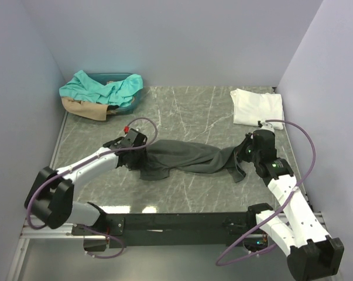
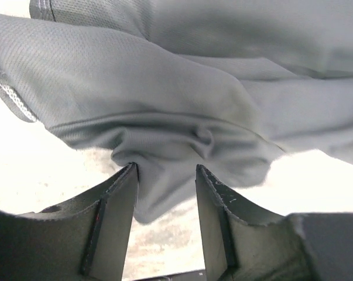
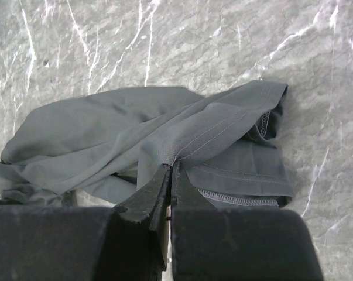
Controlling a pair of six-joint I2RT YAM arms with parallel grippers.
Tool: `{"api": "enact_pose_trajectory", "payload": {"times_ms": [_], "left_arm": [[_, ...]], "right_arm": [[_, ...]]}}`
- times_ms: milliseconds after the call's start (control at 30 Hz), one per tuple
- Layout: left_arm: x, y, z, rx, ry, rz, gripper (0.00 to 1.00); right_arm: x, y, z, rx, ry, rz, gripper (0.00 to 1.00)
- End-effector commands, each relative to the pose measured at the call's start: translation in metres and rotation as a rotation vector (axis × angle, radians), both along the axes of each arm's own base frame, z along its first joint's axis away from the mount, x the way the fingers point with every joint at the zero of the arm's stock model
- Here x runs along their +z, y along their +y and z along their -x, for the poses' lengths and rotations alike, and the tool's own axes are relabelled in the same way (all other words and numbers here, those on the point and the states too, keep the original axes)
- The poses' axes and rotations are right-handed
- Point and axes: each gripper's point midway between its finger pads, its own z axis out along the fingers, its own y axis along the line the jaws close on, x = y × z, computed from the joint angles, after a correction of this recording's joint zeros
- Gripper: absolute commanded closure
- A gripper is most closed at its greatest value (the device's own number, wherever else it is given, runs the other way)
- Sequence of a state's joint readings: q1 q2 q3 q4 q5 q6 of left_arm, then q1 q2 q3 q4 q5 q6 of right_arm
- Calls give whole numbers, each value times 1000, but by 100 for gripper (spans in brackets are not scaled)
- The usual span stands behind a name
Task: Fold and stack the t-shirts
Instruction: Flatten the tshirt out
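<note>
The dark charcoal grey t-shirt (image 1: 188, 157) lies bunched in a long strip across the middle of the table. My left gripper (image 1: 140, 156) is at its left end. In the left wrist view the jaws (image 2: 166, 170) stand apart, with a fold of the grey cloth (image 2: 164, 105) hanging between the fingertips. My right gripper (image 1: 243, 152) is at the shirt's right end. In the right wrist view it (image 3: 171, 165) is shut on a stitched hem of the grey shirt (image 3: 106, 129). The white t-shirt (image 1: 256, 107) lies folded at the back right.
A dark basket (image 1: 131, 104) at the back left holds a teal shirt (image 1: 100, 88) and a tan shirt (image 1: 82, 109) that spill over its rim. Walls close in the table on the left, back and right.
</note>
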State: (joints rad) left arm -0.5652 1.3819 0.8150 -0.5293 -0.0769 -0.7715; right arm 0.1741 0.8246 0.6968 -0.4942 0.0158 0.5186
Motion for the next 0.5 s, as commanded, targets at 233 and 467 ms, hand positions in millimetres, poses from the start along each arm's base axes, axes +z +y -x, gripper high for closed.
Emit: {"api": "enact_pose_trajectory", "payload": {"times_ms": [233, 467], "left_arm": [[-2, 2, 31, -29, 52, 58, 51], [-11, 8, 42, -47, 97, 31, 54]], "right_arm": [[4, 3, -8, -1, -26, -20, 100], [1, 2, -7, -2, -18, -21, 100]]}}
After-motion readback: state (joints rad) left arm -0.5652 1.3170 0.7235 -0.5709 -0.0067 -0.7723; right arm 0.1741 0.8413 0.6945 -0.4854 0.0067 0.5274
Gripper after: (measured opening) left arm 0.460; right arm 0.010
